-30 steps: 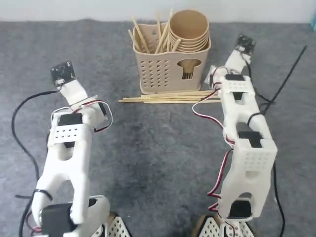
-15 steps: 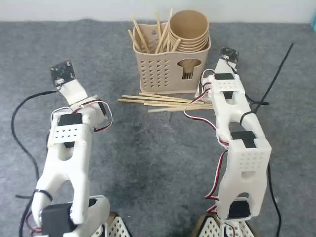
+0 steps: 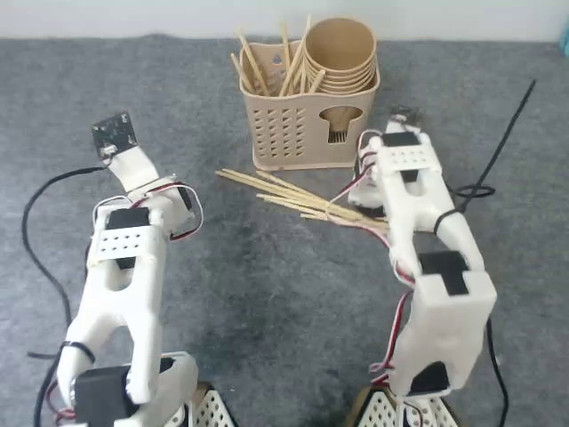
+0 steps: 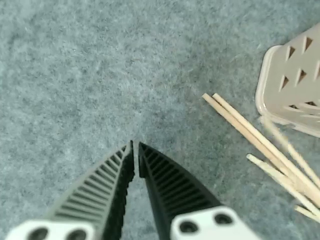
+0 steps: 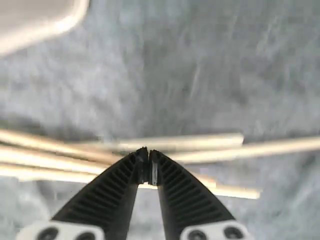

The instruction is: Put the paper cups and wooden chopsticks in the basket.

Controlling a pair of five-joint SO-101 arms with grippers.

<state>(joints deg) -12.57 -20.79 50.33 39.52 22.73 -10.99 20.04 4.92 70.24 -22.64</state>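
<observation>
A beige perforated basket stands at the back middle, holding a stack of paper cups and several wooden chopsticks. Several more chopsticks lie slanted on the grey carpet in front of it. The right arm bends over their right ends. My right gripper is shut, its tips down on the loose chopsticks; I cannot tell whether one is pinched. My left gripper is shut over bare carpet, apart from the chopstick ends and the basket corner.
Grey carpet covers the table, with free room between the two arms. A black cable trails at the right, another at the left. The left arm stands at the front left.
The right arm has swung toward the front and left, dragging the chopsticks' right ends with it. They lay parallel to the basket front and now slant. The left arm has kept still.
</observation>
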